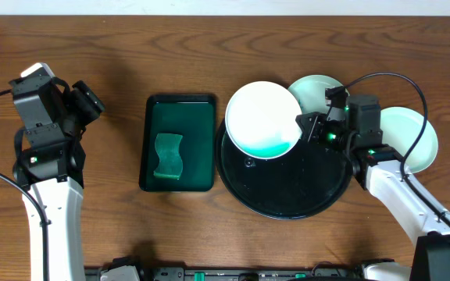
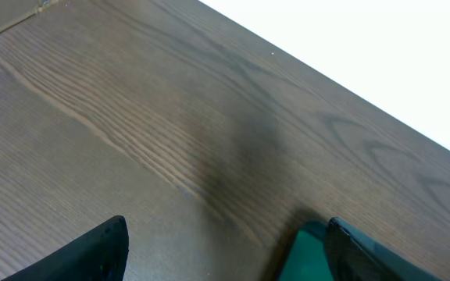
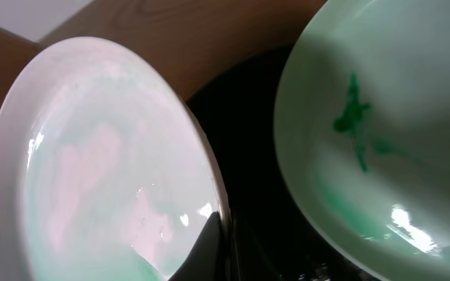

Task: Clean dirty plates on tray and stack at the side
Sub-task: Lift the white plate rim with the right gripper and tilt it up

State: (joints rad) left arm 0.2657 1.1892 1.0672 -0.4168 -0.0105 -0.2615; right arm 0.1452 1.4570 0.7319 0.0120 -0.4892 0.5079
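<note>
My right gripper (image 1: 307, 129) is shut on the right rim of one plate (image 1: 260, 117), which hangs tilted over the left part of the black tray (image 1: 287, 195). In the right wrist view one dark finger (image 3: 209, 242) lies on this plate (image 3: 108, 179), whose lower edge shows a green tint. A second plate (image 1: 315, 90) sits at the tray's back edge and carries a green smear (image 3: 354, 113). A third plate (image 1: 412, 133) lies on the table right of the tray, partly behind my right arm. My left gripper (image 1: 84, 101) is open over bare table at the far left.
A rectangular dark green tray (image 1: 201, 109) with a green sponge (image 1: 168, 154) stands between the left arm and the black tray. Its corner (image 2: 307, 254) shows by the left gripper's right finger (image 2: 366, 254). The table's back edge runs close behind the plates.
</note>
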